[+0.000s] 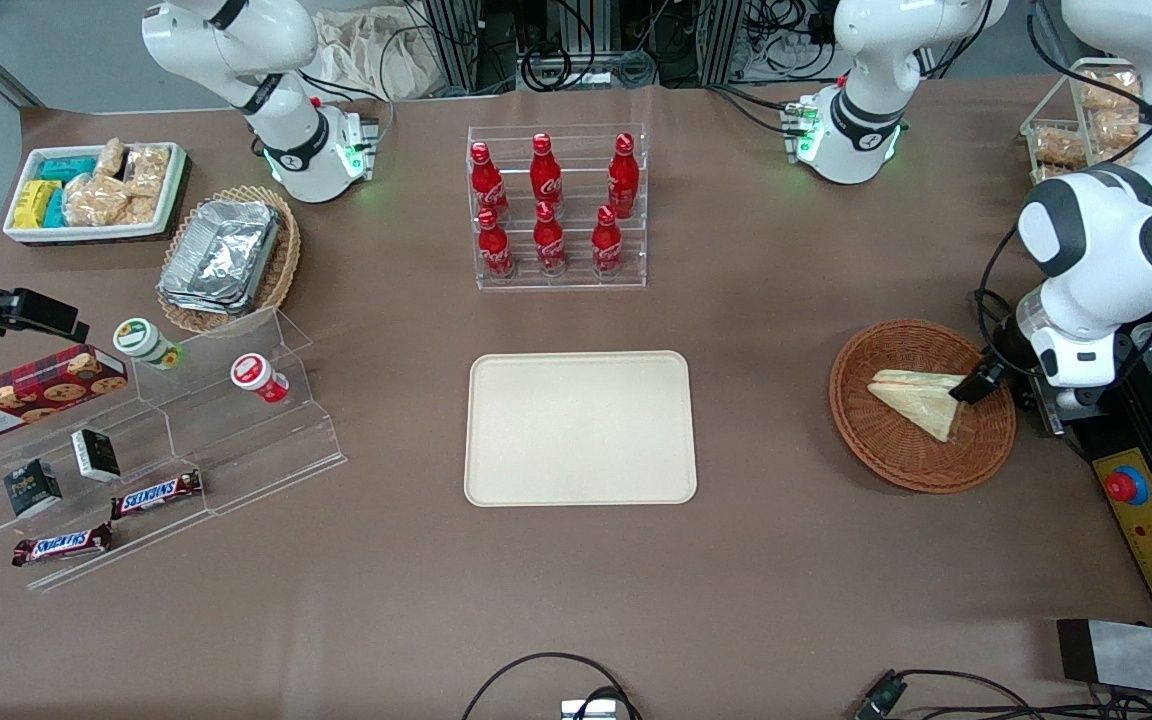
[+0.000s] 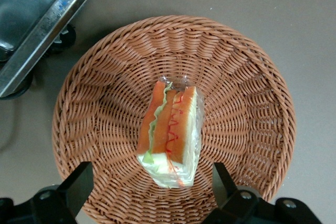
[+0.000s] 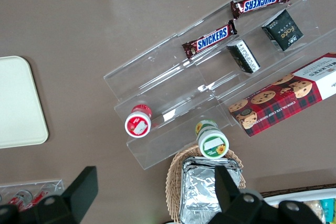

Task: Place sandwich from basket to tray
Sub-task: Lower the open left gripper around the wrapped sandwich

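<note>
The sandwich (image 1: 918, 400), a wrapped triangular half with orange and green filling, lies in the round reddish-brown wicker basket (image 1: 861, 425) toward the working arm's end of the table. In the left wrist view the sandwich (image 2: 170, 132) shows its cut edge in the middle of the basket (image 2: 94, 93). My gripper (image 1: 976, 385) hangs well above the basket at the sandwich's wide end. It is open (image 2: 151, 184), its two fingers spread wider than the sandwich with nothing held. The cream-beige tray (image 1: 581, 430) lies flat in the middle of the table and carries nothing.
A clear rack of red cola bottles (image 1: 556, 205) stands farther from the front camera than the tray. Black equipment with a red button (image 1: 1126, 487) sits beside the basket. A metal-edged bin (image 2: 37, 30) lies close to the basket's rim. Snack shelves (image 1: 136, 450) occupy the parked arm's end.
</note>
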